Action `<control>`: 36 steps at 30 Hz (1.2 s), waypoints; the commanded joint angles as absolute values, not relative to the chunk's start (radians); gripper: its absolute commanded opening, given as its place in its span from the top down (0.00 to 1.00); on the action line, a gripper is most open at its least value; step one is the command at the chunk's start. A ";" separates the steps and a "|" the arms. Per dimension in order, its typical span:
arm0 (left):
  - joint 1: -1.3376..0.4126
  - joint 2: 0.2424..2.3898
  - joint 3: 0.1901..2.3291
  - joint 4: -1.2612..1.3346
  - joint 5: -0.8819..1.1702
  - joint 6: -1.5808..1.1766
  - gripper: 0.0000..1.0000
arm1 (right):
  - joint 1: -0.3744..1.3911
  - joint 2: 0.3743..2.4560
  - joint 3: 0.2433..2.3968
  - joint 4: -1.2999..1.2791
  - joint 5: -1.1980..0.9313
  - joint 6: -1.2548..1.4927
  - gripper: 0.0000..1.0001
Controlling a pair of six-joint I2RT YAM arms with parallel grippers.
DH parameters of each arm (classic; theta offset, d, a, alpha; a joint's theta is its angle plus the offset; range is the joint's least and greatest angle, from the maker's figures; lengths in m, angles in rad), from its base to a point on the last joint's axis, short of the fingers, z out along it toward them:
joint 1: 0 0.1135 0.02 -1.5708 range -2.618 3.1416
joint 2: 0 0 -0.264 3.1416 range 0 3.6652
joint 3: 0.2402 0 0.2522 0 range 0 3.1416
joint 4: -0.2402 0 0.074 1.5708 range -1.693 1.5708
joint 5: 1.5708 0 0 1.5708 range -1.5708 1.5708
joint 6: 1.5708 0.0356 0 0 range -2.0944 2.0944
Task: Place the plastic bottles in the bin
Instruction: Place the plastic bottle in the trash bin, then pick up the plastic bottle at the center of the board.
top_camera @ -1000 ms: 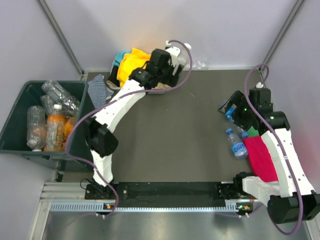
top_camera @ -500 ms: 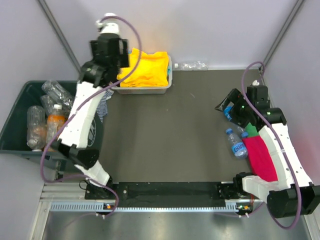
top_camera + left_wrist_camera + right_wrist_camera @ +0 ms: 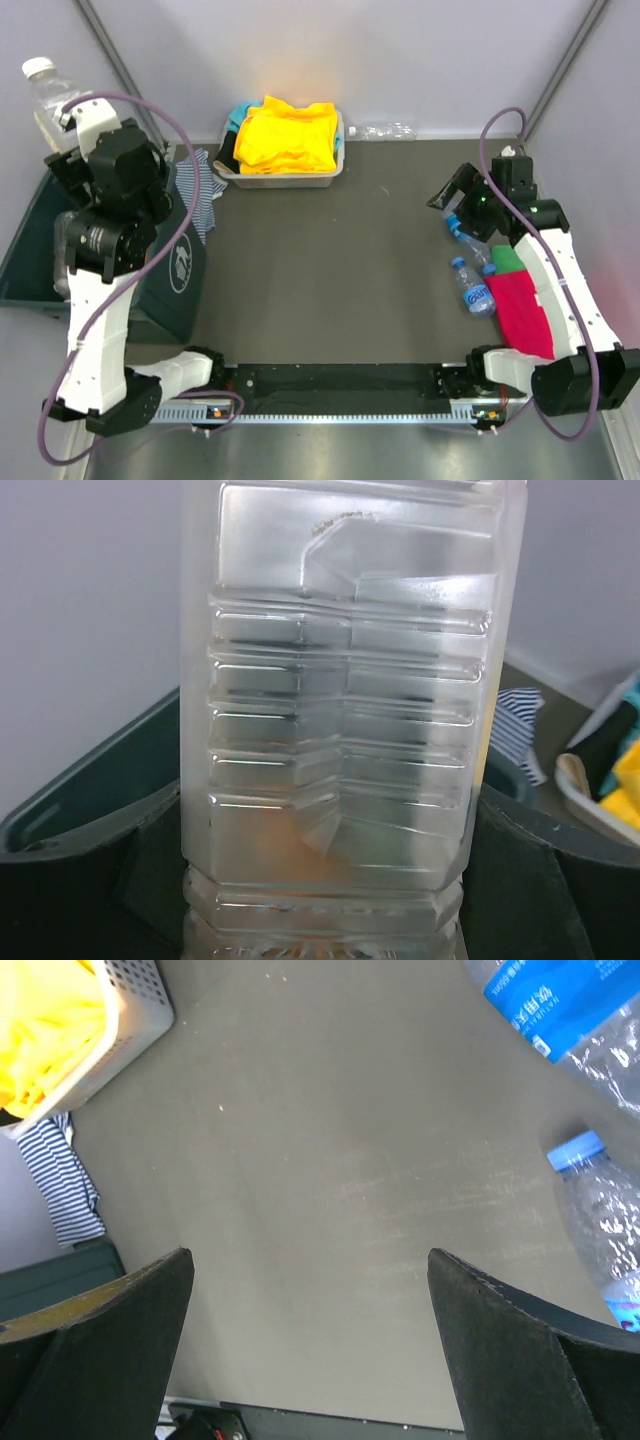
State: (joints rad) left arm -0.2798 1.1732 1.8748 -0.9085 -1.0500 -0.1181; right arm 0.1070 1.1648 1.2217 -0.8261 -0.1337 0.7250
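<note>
Gripping a clear bottle (image 3: 345, 730) across their wide span, the left jaws hang with the bin (image 3: 90, 780) beneath them, while blue-labelled bottles (image 3: 476, 290) just beside the empty, wide-open right jaws await collection.

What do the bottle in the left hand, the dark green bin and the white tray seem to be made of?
The bottle looks like thin clear plastic, glossy: the background shows through its ribbed panels. The bin seems rigid moulded plastic, dark green, with a smooth, faintly shiny rim. The tray is probably white plastic too, matt, its wall pierced by small holes.
</note>
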 commanded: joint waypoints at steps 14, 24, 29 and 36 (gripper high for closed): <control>-0.276 1.017 1.785 -0.996 -1.243 -0.129 0.01 | 0.097 1.220 1.328 -0.805 -0.156 0.686 0.01; -0.276 1.193 2.006 -1.028 -0.840 -0.080 0.01 | 0.097 1.206 1.313 -0.822 -0.098 0.680 0.01; -0.276 1.279 2.014 -1.037 -0.390 -0.120 0.01 | 0.098 1.198 1.292 -0.839 -0.063 0.678 0.01; -0.331 1.357 1.846 -0.855 -0.011 -0.245 0.01 | 0.097 1.169 1.267 -0.899 0.029 0.663 0.01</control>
